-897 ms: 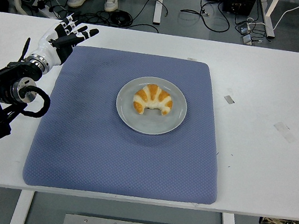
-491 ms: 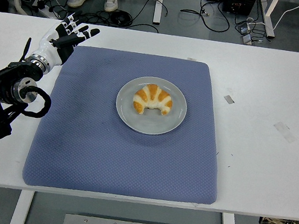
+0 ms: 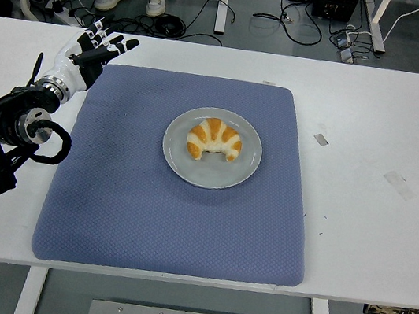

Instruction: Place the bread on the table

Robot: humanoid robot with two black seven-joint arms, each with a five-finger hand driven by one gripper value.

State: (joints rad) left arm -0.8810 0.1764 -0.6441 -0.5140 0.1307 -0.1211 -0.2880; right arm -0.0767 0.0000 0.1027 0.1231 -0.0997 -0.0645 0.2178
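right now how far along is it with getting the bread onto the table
Nothing looks done yet: the bread lies on the grey plate, which sits on the blue mat. Nothing is in hand; the left hand is open over the mat's far left corner, well away from the bread. Left to do: reach, grasp, lift, and set it on the white table.

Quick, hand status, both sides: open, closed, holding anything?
Left hand: open, fingers spread, holding nothing, at the far left corner of the blue mat; the bread lies on the plate.
Right hand: not in view.
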